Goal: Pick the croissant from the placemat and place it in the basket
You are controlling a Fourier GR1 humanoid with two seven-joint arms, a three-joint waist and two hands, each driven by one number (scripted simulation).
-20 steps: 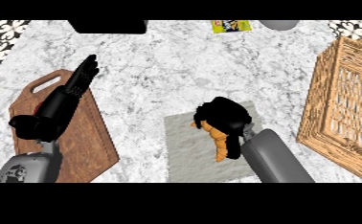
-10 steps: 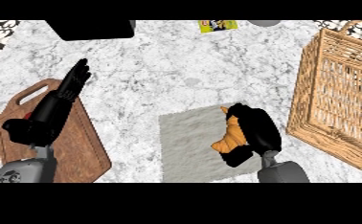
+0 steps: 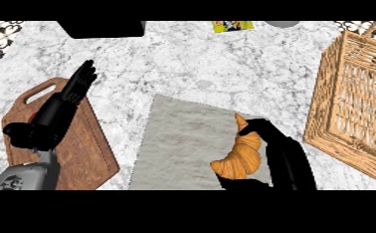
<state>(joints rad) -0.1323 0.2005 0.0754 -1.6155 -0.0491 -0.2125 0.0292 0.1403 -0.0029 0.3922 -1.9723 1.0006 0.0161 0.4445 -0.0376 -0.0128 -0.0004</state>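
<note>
1. The croissant [image 3: 238,157] is raised above the grey placemat [image 3: 183,137], near the mat's right edge, its pointed tip aimed away from the robot.
2. The right hand [image 3: 283,155] is sitting just right of the croissant, over the placemat's right edge. Its fingers are curling round the pastry's right flank, and a dark part of the hand is showing below the croissant's broad end. The hand appears to be gripping it; the croissant is raised off the mat.
3. The wicker basket [image 3: 345,97] is standing right of the placemat, apart from it, with bare marble counter [image 3: 206,62] between.
4. The left hand [image 3: 62,107] is resting open left of the placemat, fingers straight and pointing away from the robot, holding nothing. It is lying over a brown wooden cutting board [image 3: 81,147], which is sitting just left of the mat.
5. Beyond the placemat, at the counter's far edge: a black object [image 3: 101,29] towards the left, a small yellow item [image 3: 233,26] nearer the middle.
</note>
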